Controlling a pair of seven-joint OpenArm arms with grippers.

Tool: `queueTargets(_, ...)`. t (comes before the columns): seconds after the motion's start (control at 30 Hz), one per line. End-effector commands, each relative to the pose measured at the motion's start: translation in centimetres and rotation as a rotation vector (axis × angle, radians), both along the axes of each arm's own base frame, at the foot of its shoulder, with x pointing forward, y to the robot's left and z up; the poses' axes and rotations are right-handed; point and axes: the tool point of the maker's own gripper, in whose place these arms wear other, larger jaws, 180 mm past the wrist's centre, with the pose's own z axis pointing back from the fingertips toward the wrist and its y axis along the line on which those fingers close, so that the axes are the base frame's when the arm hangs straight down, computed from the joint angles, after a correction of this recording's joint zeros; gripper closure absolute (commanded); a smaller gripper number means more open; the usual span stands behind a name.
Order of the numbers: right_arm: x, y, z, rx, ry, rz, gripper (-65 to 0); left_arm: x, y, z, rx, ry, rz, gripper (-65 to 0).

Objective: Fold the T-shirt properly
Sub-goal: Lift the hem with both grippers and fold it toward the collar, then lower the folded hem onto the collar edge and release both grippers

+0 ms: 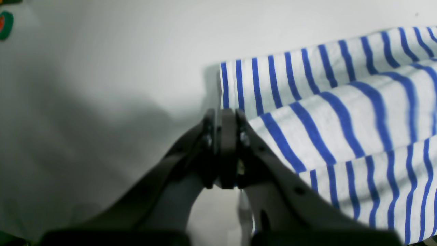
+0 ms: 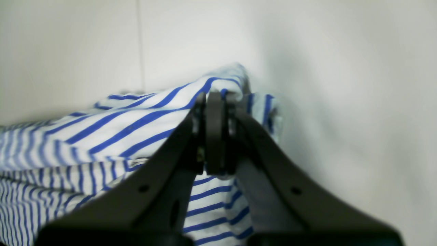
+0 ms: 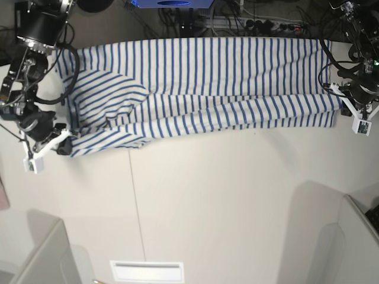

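Readable text: none in any view.
Sticker (image 1: 5, 24): green with red centre, blurred; possibly a logo, no letters legible.

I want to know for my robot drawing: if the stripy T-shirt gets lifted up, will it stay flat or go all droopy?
Probably droopy. The T-shirt already wrinkles and bunches where the right end effector pinches it. It likely sags in the middle, since only its two ends are held. It looks thin, so probably light.

The base view looks straight down on the whole table (image 3: 225, 201), while each wrist view sits close behind its own closed jaws, sharing the T-shirt (image 3: 201, 89) edges.
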Motion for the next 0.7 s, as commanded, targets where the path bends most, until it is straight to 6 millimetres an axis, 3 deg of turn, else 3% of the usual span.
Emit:
queueTargets(0.0, 0.9, -0.4, 2.0, -0.022, -0.065, 0.005, 0.0, 0.7, 0.3, 1.3, 0.027, -0.037, -0.017, 0.0)
queueTargets(0.17, -0.2, -0.1, 1.9, -0.039, -0.057, 0.016, 0.0, 0.0, 0.1, 0.7, 0.026, -0.011, -0.025, 0.0)
queueTargets(0.5, -3.2, -2.2, 2.2, -0.059, 0.010, -0.053, 0.0, -2.4, -0.1, -0.5, 0.034, 0.058, -0.037, 0.0)
queueTargets(0.67, -5.1, -2.3, 0.7, -0.039, 0.056, -0.082, 0.0, -3.8, 0.0, -1.2, 0.034, 0.098, -0.031, 0.0)
